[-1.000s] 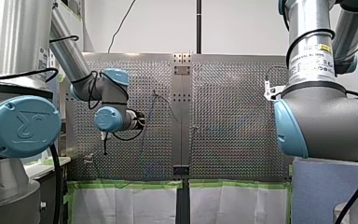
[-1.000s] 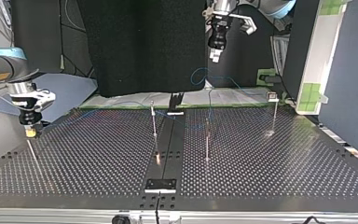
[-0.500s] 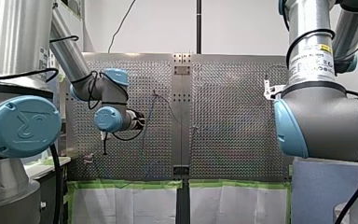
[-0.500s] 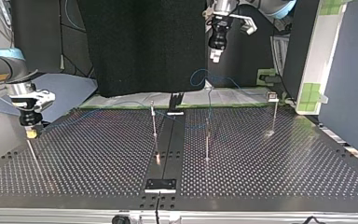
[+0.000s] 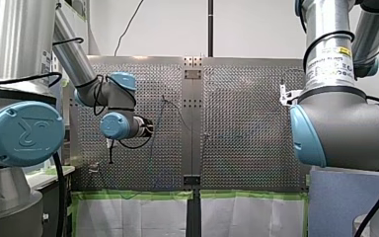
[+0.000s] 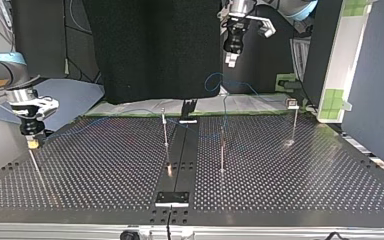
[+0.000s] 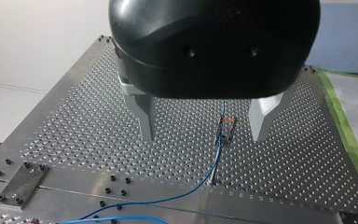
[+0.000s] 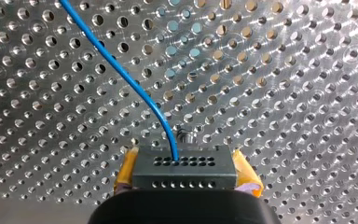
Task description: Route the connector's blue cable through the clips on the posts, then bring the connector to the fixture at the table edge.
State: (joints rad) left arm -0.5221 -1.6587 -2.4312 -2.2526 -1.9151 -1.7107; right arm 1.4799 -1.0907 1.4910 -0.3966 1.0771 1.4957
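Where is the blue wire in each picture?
Front view: cable, faint, left half of the table.
Top view: loops at the far edge, below my left end effector.
Left wrist view: ahead of the end effector, running down a post.
Right wrist view: rises from the connector my right end effector grips.
Shared landmark: the perforated table.

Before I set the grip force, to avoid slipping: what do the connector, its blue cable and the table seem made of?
The connector looks dark grey, matte, probably moulded plastic, with rows of holes. The blue cable has a smooth sheath, likely plastic insulation; it bends softly. The table is bare shiny metal, perhaps aluminium, glinting around its holes.
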